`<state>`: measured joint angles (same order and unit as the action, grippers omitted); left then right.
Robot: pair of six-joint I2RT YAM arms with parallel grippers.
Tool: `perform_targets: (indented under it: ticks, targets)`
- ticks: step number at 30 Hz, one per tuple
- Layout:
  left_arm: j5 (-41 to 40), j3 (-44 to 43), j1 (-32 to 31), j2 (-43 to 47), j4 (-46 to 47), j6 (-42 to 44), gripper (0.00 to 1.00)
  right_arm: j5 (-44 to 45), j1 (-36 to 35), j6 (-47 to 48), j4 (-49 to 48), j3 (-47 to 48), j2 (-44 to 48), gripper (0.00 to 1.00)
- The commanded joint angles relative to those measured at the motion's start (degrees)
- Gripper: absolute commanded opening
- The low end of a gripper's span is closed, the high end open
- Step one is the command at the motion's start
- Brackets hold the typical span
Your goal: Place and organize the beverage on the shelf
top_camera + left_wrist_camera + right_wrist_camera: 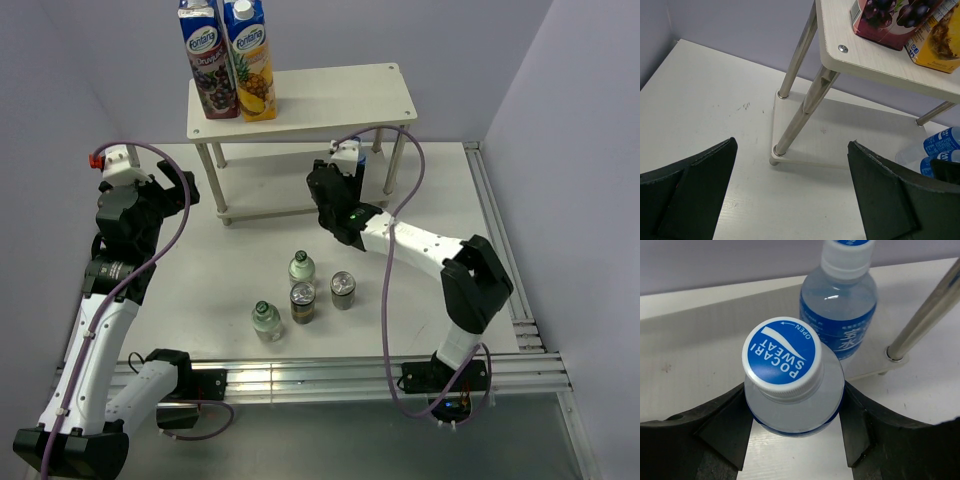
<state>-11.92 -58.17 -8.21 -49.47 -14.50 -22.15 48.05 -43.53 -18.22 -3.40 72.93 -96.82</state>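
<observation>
My right gripper [346,162] [795,426] is shut on a clear water bottle [782,352] with a blue Pocari Sweat cap. It holds the bottle upright at the front edge of the lower board [690,340] of the cream-white shelf [320,95]. A second blue-labelled water bottle [840,305] stands just behind it on that board, near a metal leg [925,315]. Both bottles show in the left wrist view [940,142]. Two green-capped bottles [301,266] [266,318] and two silver-topped cans [303,300] [343,290] stand on the table. My left gripper [176,190] [790,200] is open and empty, left of the shelf.
Two tall Fontana juice cartons [228,60] [885,20] stand on the left end of the top board. The shelf's front-left legs [805,107] are just ahead of my left gripper. A metal rail [495,230] runs along the table's right edge.
</observation>
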Motion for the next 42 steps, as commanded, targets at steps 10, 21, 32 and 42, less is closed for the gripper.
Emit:
perform_targets:
  ticks: [10,21,32,42]
  targets:
    - [0.58,-0.63,0.3,0.43,1.41,0.18,0.99,2.3,0.64,4.59,-13.99,9.69,-3.03,0.0]
    - [0.94,-0.71,0.3,0.52,1.41,0.18,0.99,3.45,3.1,7.06,-18.22,10.39,-7.24,0.0]
    - [1.02,-0.71,0.3,0.25,1.41,0.35,0.99,3.8,4.59,8.37,-22.44,10.04,-10.23,0.0]
    - [0.94,-0.8,0.3,0.08,1.32,0.27,0.99,3.54,4.86,8.02,-19.72,12.5,-13.31,0.89]
